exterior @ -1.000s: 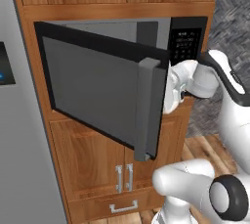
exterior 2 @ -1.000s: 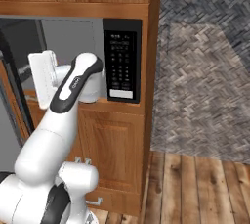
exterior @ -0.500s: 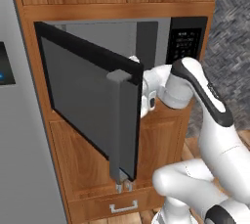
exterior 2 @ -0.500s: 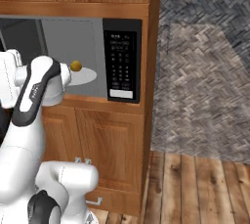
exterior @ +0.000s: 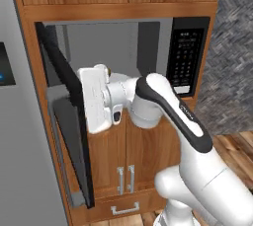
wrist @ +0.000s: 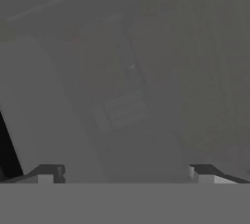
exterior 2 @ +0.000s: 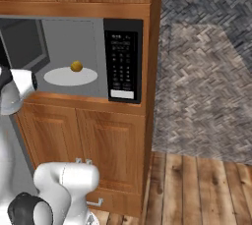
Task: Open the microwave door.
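now microwave door (exterior: 66,121) swung wide; fingers (wrist: 46,173) spread, empty; keypad (exterior 2: 122,61) writing unreadable.

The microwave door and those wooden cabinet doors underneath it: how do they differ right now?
The microwave door is swung wide open to the left, showing the grey cavity; the lower cabinet doors are shut flat. The microwave door is black-framed with a grey window, while the cabinet doors are brown wood with raised panels. The microwave door is one wide panel, whereas the cabinet doors are a narrower pair with small metal handles. Both sit in the same wooden unit.
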Controlling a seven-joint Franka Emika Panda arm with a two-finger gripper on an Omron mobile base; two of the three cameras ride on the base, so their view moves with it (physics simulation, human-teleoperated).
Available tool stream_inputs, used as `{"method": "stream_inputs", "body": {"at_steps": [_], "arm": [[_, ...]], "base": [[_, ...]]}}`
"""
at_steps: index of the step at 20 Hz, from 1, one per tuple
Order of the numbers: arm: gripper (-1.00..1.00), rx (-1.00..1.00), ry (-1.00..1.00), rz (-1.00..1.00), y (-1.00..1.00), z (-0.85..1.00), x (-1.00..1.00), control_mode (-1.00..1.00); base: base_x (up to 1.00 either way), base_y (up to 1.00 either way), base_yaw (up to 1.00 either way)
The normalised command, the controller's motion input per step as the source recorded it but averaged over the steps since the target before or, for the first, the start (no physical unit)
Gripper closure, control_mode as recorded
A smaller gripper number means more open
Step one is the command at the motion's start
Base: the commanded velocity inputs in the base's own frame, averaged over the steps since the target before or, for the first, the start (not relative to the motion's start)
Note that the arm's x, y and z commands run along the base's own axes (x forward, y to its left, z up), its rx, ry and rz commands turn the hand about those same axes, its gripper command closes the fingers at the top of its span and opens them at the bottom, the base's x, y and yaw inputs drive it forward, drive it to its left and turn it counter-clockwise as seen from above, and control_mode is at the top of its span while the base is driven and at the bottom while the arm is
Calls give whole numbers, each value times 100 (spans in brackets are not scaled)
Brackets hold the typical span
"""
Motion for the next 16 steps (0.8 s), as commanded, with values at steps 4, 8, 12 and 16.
{"method": "stream_inputs", "body": {"at_steps": [4,8,12,16], "arm": [[-100,-12,-4,-20,100,0,34,-100],[-100,-16,-7,-25,99,0,44,-100],[-100,-22,-5,-31,95,-21,52,-100],[-100,-46,0,-13,60,-51,18,-100]], "base": [[0,0,0],[0,0,0],[0,0,0],[0,0,0]]}}
